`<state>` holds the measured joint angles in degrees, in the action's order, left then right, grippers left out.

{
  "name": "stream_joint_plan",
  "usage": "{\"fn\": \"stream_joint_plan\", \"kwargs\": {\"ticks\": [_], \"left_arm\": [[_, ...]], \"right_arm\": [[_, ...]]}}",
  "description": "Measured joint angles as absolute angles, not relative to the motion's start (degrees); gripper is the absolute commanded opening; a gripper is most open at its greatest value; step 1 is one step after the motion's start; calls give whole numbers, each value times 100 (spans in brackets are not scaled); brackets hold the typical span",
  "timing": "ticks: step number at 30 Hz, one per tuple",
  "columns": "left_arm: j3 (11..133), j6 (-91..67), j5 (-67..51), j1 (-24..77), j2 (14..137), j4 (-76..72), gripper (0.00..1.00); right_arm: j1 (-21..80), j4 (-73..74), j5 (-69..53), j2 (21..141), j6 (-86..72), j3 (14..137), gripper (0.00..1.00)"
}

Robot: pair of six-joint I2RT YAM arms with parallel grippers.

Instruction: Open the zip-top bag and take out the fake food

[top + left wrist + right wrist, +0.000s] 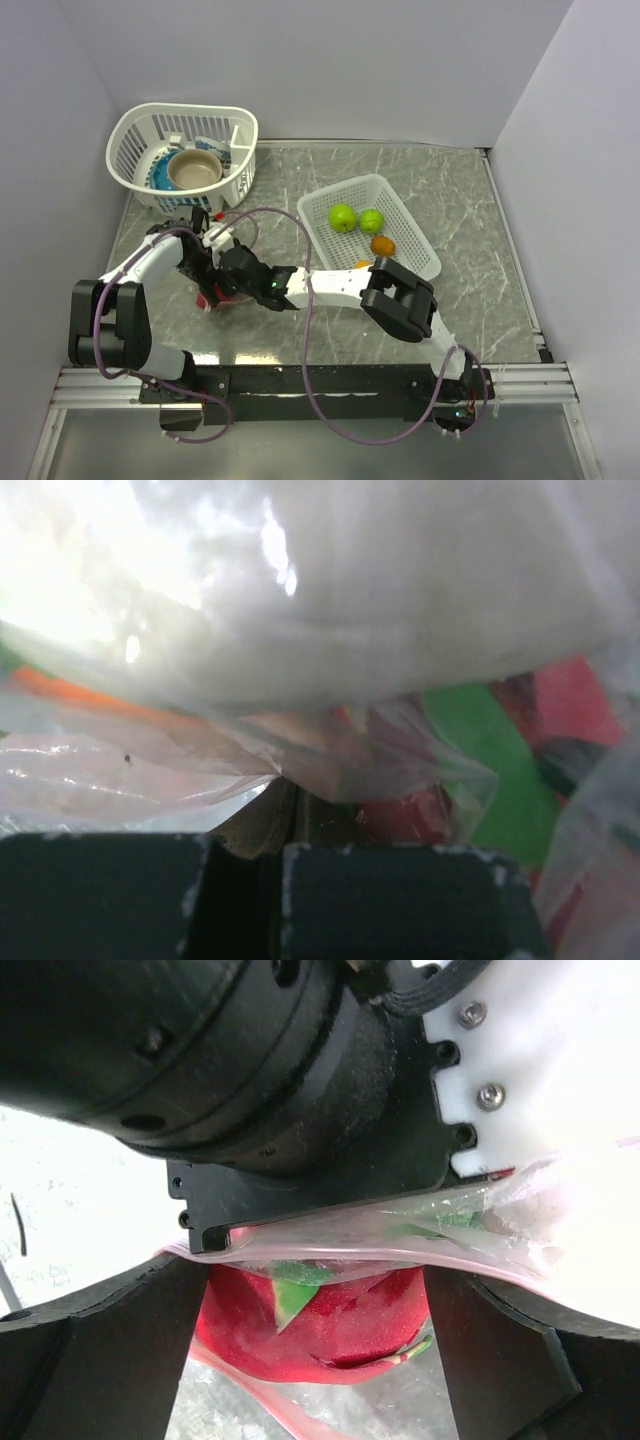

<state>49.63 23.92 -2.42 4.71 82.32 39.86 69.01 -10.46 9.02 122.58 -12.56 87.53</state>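
Observation:
The zip-top bag (228, 297) lies on the marble table, mostly under both wrists. My left gripper (200, 268) is shut on the bag's clear film (300, 750); its dark pads (400, 900) nearly meet. My right gripper (230, 275) is inside the bag mouth, between the pink zip strips (330, 1250). Its fingers (110, 1350) touch both sides of a red fake food piece (320, 1320) with a green leaf. Two lime-green balls (343, 217) and an orange ball (382, 244) lie in the white rectangular basket (400, 205).
A round white basket (140, 130) with a tan bowl (195, 170) on a blue plate stands at the back left. A small orange piece (362, 264) sits by the rectangular basket's near edge. Walls close the table on three sides.

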Motion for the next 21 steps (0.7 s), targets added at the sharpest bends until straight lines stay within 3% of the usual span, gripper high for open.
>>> {"fn": "stream_joint_plan", "kwargs": {"ticks": [12, 21], "left_arm": [[5819, 2482, -1046, -526, 8182, 4440, 1], [5878, 2484, -1363, -598, 8178, 4670, 1]], "right_arm": [[6936, -2112, 1144, 11491, -1625, 7137, 75], [6956, -2051, 1356, 11354, -1682, 6901, 78]]}}
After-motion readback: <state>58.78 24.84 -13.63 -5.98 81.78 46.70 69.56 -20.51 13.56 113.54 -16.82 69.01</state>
